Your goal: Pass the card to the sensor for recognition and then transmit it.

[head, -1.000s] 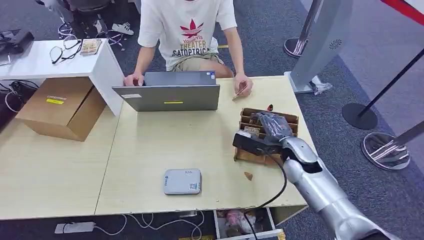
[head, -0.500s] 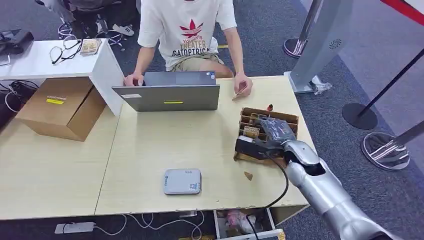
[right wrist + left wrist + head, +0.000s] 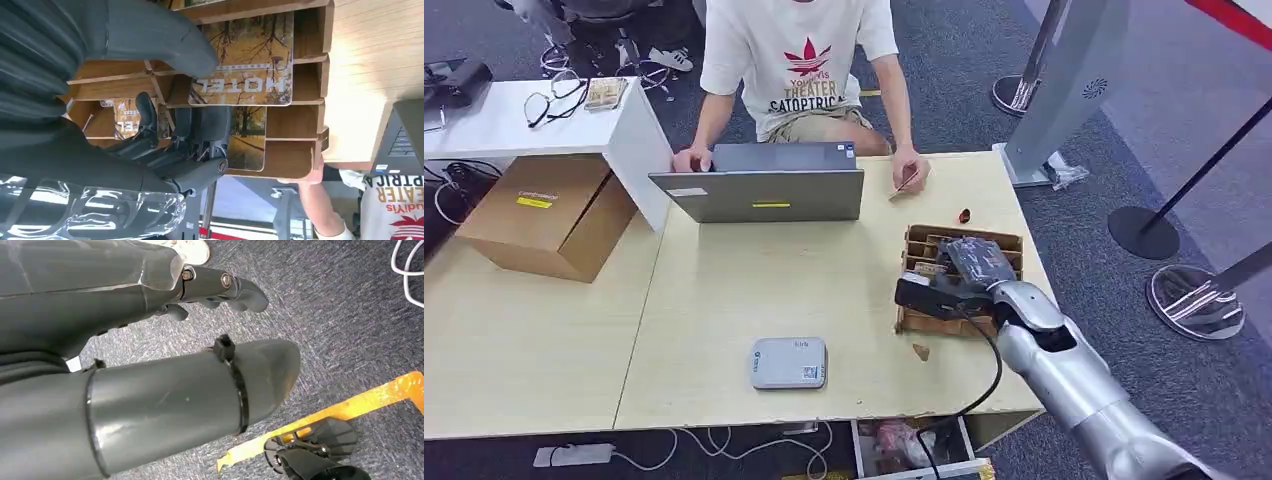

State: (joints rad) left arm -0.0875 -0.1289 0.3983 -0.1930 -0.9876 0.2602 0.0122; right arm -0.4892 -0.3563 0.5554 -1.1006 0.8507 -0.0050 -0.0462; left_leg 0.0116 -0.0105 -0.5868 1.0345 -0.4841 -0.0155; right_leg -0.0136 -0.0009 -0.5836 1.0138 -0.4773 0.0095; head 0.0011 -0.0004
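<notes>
The light wooden table (image 3: 754, 280) carries, toward its far edge, a grey laptop (image 3: 759, 185), with a seated person in a white T-shirt (image 3: 796, 60) behind it, one hand (image 3: 911, 170) resting on the table edge; a brown cardboard box (image 3: 544, 212) sits at the table's left, beside a white side table (image 3: 504, 125) bearing a pair of glasses (image 3: 552, 100); on the right side of the table stands a wooden slotted card holder (image 3: 929, 320); the right hand (image 3: 954, 275) lies over it, and in the right wrist view its thumb (image 3: 165, 42) presses on a card printed HOTEL (image 3: 250, 65) that stands in one slot, while the darker fingers (image 3: 200, 130) curl against the holder behind it, so whether the card is truly pinched I cannot tell; the grey card sensor (image 3: 789, 362) lies flat near the table's front edge, well apart from the holder; the left hand (image 3: 220, 287) hangs over grey carpet, fingers open and nearly straight, holding nothing; a small brown scrap (image 3: 920, 351) lies on the table just in front of the holder.
</notes>
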